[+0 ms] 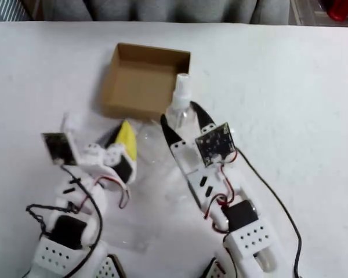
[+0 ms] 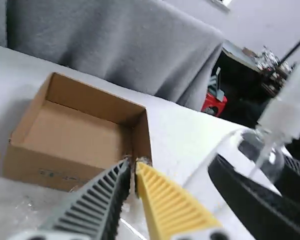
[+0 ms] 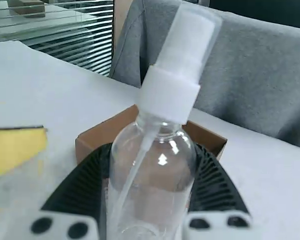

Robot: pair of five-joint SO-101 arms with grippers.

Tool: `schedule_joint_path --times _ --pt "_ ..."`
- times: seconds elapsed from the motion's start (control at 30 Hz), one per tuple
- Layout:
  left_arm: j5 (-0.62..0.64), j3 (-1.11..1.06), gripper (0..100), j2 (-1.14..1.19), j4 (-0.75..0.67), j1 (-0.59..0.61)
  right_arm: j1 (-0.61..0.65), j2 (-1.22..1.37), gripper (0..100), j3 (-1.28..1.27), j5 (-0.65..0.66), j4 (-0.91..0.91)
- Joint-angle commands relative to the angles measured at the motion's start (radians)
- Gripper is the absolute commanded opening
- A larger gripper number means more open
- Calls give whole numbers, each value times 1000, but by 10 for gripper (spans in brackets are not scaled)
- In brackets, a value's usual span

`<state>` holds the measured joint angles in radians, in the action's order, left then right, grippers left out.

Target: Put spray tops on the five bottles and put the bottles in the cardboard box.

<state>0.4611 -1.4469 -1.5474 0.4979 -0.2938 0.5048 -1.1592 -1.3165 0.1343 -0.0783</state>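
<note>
- The clear bottle (image 3: 155, 187) stood upright with a white spray top (image 3: 176, 80) seated on its neck. A thin tube (image 3: 132, 175) ran down inside it.
- The bottle was outside the cardboard box (image 1: 140, 87), just beside the box's near right corner as the high view showed it. I could not tell whether its base touched the table (image 1: 296, 92).
- The right gripper (image 1: 180, 114) held the bottle. Its black fingers (image 3: 82, 185) pressed on the body from both sides, below the shoulder.
- The cardboard box sat open-topped on the table, with its brown floor visible.
- The left gripper (image 2: 133, 166) was in front of the box's near wall, to the left of the bottle and apart from it. Its grey and yellow fingers (image 2: 165, 205) were closed tip to tip, with only a thin slit between them.
- A grey cloth (image 2: 115, 45) hung beyond the far edge of the table.
</note>
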Motion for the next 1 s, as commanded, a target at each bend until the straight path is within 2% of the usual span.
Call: schedule_joint_path --times 0.0,0.27,0.37,0.57,0.77,0.97 --pt "-81 0 21 5 38 -119 -18 101 16 98 -8 90" --pt "-160 -66 21 5 37 -234 -8 340 16 322 -12 88" --pt "-160 -91 21 5 -5 -239 16 348 16 338 -83 85" --pt "-180 -176 22 5 -167 -232 50 295 16 342 -170 -70" --pt "-180 -180 23 7 -173 -231 50 160 16 342 -232 -248" --pt "-180 -180 24 8 -173 -231 50 45 16 342 -230 -361"
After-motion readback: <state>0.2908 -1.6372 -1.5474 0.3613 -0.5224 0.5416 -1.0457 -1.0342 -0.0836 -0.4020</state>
